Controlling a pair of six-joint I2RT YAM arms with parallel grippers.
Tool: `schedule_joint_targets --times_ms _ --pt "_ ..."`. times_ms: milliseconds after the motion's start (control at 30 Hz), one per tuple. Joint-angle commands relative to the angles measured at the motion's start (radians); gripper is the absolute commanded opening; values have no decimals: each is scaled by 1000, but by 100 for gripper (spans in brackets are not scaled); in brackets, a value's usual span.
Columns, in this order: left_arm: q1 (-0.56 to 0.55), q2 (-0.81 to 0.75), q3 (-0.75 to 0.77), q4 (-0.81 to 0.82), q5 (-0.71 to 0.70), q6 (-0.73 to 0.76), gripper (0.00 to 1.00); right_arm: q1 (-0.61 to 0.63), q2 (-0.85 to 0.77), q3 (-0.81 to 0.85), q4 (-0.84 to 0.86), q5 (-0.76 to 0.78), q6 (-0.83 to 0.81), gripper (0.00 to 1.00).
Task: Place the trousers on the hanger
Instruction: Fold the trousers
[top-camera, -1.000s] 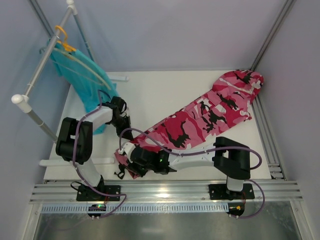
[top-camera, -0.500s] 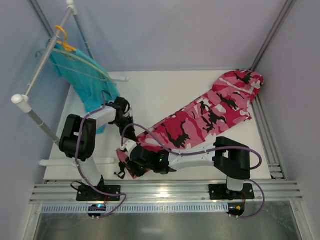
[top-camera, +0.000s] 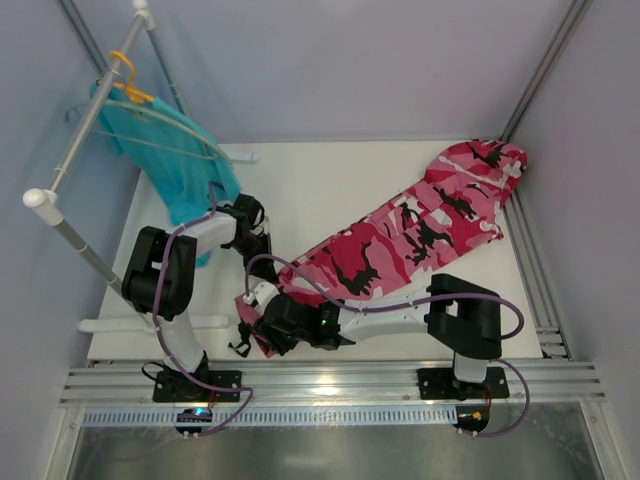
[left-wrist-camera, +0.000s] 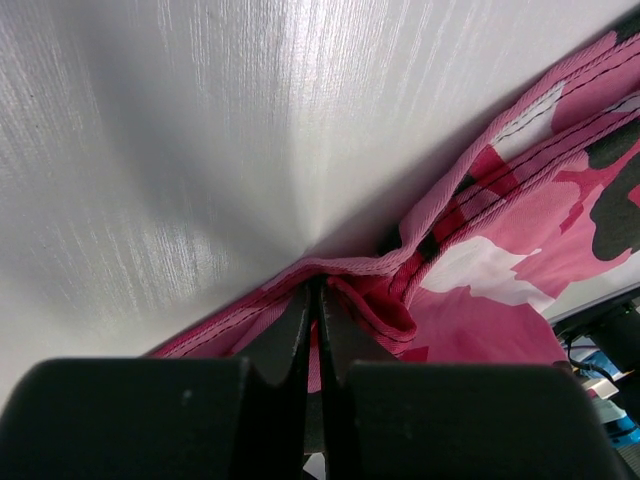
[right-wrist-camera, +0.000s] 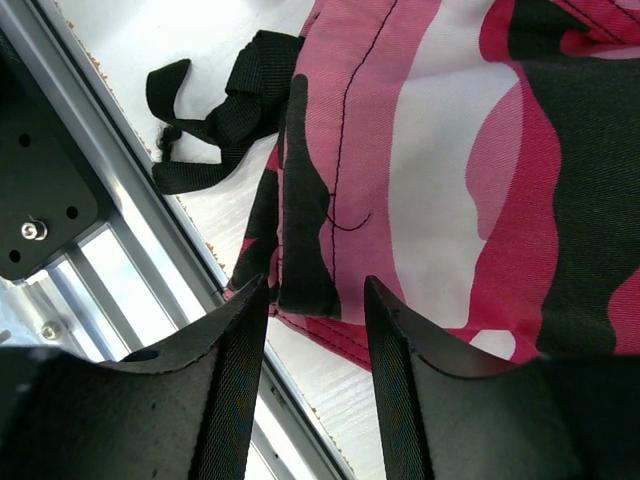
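At eight o'clock on the trousers (top-camera: 420, 232), my left gripper (left-wrist-camera: 318, 292) is clamped tight on a hem fold; my right gripper (right-wrist-camera: 315, 292) stands parted, holding nothing.

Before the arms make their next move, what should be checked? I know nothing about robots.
1. Left gripper holds cloth: ok, shut on a fold at the edge of the trousers.
2. Right gripper holds cloth: not ok, open, fingers either side of the trousers' end.
3. Trousers lifted: not ok, they lie flat across the table.
4. Hanger free to use: cannot tell, it hangs at the rack against the teal garment.
5. Black strap clear of the right fingers: ok.
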Motion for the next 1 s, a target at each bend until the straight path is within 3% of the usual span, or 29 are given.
schedule_joint_targets --times_ms 0,167,233,267,367,700,967 --pt "-7 14 26 29 19 -4 3 5 15 33 20 46 -26 47" --pt "-9 13 26 26 17 -6 5 5 45 62 12 41 -16 45" --pt "-9 8 26 24 14 -11 6 7 51 68 17 38 -13 40" --pt "-7 6 26 23 14 -12 7 8 53 71 17 47 -10 26" --pt "-7 -6 34 6 2 -15 7 7 48 91 -31 72 4 4" --pt "-16 -53 63 -14 43 -15 8 9 -31 126 -130 -20 56 4" --pt "-29 -37 31 3 33 -20 6 9 24 106 -32 -42 180 4"
